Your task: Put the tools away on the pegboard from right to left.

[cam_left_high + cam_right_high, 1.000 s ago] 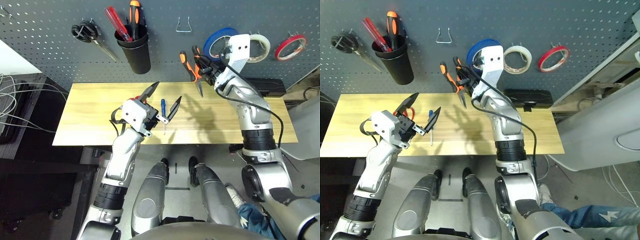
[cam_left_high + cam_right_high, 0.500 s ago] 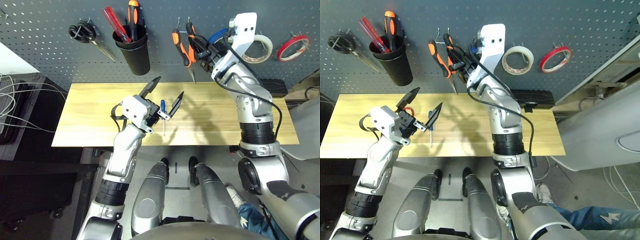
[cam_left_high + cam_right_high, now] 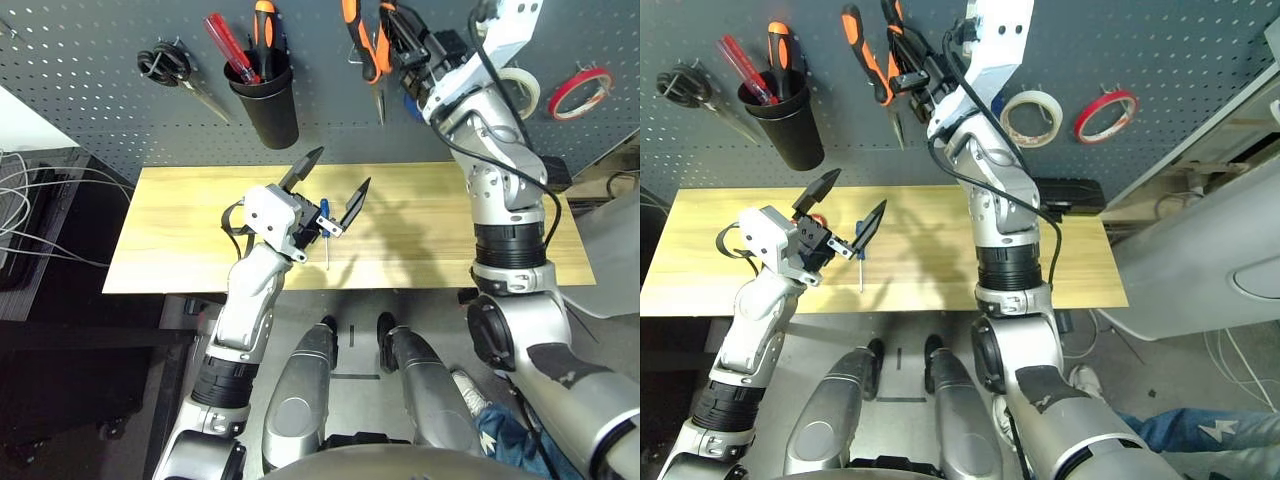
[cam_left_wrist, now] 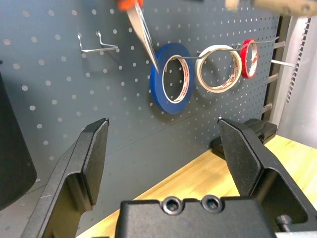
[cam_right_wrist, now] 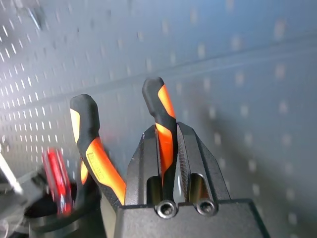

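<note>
A person's jeans-clad leg (image 3: 1185, 430) and a shoe (image 3: 1086, 380) show on the floor on the robot's right, beside its right arm. The left gripper (image 3: 343, 167) hangs above the wooden table (image 3: 200, 240), its 2 fingers spread wide with nothing between them. On the tabletop just beside it lies the slim blue-handled screwdriver (image 3: 325, 212), its shaft toward the robot. The red-handled scissors (image 3: 819, 219) lie mostly hidden behind the left gripper, with a bit of red handle visible. A black case (image 3: 1070, 196) sits at the table's back edge, toward the robot's right.

Farther off, the right gripper (image 5: 167, 128) is clenched on 1 handle of the orange-and-black-handled needle-nose pliers (image 5: 101, 163). They hang in front of the pegboard (image 3: 1200, 60), nose down and handles up, near a double metal hook (image 4: 93, 50). I cannot tell whether they touch it.

On the board, the blue tape roll (image 4: 158, 89) hangs nearest that hook, followed toward the robot's right by the white roll (image 4: 200, 69) and the red roll (image 3: 1100, 136). Toward the robot's left, the black cup (image 3: 272, 115) holds a red-handled tool (image 3: 230, 48) and an orange-and-black-handled tool (image 3: 265, 25); beyond it hang the black-handled scissors (image 3: 165, 65).
</note>
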Robot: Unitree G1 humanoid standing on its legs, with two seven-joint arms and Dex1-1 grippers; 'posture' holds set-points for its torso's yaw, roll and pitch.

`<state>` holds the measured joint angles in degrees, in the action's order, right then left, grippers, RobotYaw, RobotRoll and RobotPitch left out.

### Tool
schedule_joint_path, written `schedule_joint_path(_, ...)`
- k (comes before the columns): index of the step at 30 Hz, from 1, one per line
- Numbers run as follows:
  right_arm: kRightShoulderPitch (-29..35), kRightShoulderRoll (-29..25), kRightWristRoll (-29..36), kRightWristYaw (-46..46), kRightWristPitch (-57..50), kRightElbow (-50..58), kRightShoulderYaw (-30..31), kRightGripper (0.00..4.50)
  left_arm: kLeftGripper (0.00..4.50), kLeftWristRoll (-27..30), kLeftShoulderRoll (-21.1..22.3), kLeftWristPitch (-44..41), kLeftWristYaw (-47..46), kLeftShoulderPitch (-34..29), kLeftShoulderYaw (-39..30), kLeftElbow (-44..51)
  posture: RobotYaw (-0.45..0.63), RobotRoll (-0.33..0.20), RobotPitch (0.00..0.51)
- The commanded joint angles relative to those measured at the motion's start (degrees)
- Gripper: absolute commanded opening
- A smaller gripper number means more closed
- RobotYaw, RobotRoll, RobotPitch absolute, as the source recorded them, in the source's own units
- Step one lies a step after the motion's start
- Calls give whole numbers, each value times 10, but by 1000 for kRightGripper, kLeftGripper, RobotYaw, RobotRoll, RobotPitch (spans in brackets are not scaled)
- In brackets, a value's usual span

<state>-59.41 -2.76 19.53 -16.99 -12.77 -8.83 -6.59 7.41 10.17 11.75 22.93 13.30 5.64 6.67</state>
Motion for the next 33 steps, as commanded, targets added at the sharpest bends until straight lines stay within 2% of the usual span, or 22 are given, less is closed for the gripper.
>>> schedule_joint_path(1,-24,6,-5,-4,58,-17,-1,273,4500,2,-1,-4,4,-9,5,10,128,0,303)
schedule_joint_path(11,-54,10,-39,-21,191,-90,17,273,4500,4,1,-8,5,-8,4,11,132,0,311)
schedule_joint_path(24,-91,20,-91,-21,385,-267,18,273,4500,5,3,-14,7,-11,7,15,142,0,324)
schedule_joint_path(33,-124,22,-106,-17,465,-362,14,273,4500,5,2,-18,9,-12,7,17,150,0,330)
